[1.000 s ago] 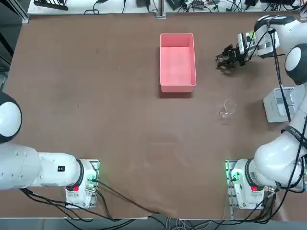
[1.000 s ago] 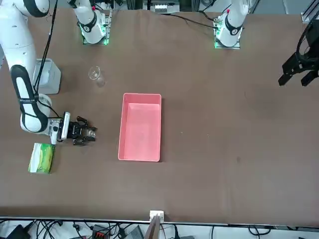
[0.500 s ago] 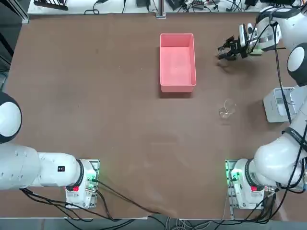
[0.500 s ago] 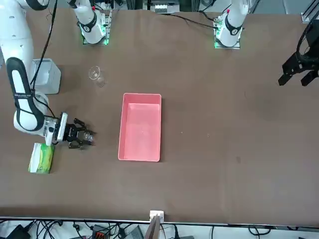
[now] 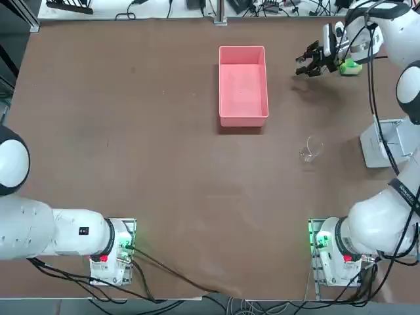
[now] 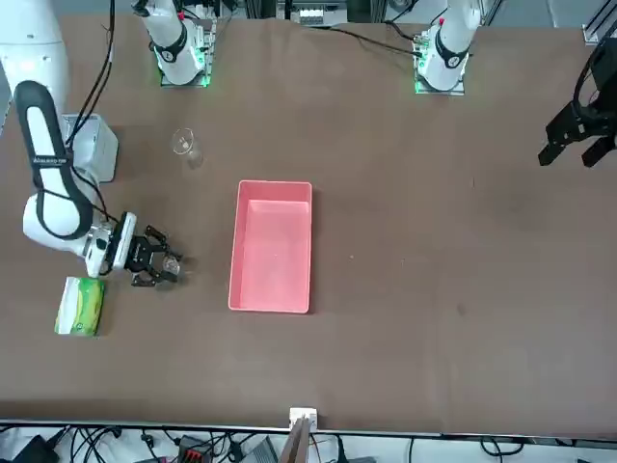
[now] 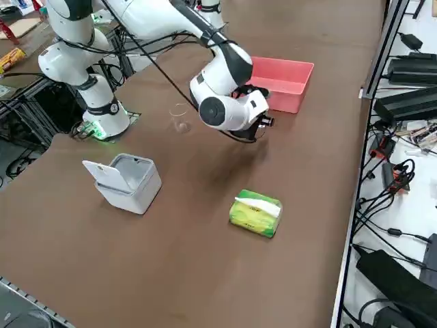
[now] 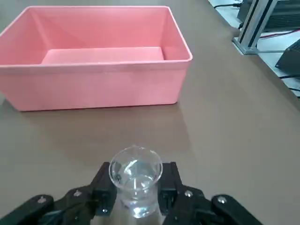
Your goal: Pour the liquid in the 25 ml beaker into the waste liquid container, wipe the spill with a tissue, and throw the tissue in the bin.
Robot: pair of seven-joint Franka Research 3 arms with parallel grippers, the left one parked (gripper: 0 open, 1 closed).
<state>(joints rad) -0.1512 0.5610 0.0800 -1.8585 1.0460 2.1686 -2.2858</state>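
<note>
The right pincer (image 8: 136, 199) was closed on the small beaker (image 8: 136, 180), one finger pressed to each side of the glass, which stood upright with clear liquid showing in it. In the top view the pincer (image 5: 310, 63) hung above the table (image 5: 131, 131), off to one side of the pink tray (image 5: 243, 84) and apart from it, with the green tissue pack (image 5: 350, 65) just beyond the wrist. The front view showed the pincer (image 6: 157, 266) between the tissue pack (image 6: 79, 305) and the tray (image 6: 273, 245). A larger beaker (image 5: 311, 148) stood untouched on the table, nearer the robot, and the grey bin (image 7: 125, 182) sat with its lid up near the table's right edge.

This looked like the first step: the beaker was lifted and being carried, nothing poured yet. The next move would call for bringing the glass level over the tray's wall, then tipping it slowly so the liquid fell inside. No loose tissue was out, so wiping and binning were still to come
</note>
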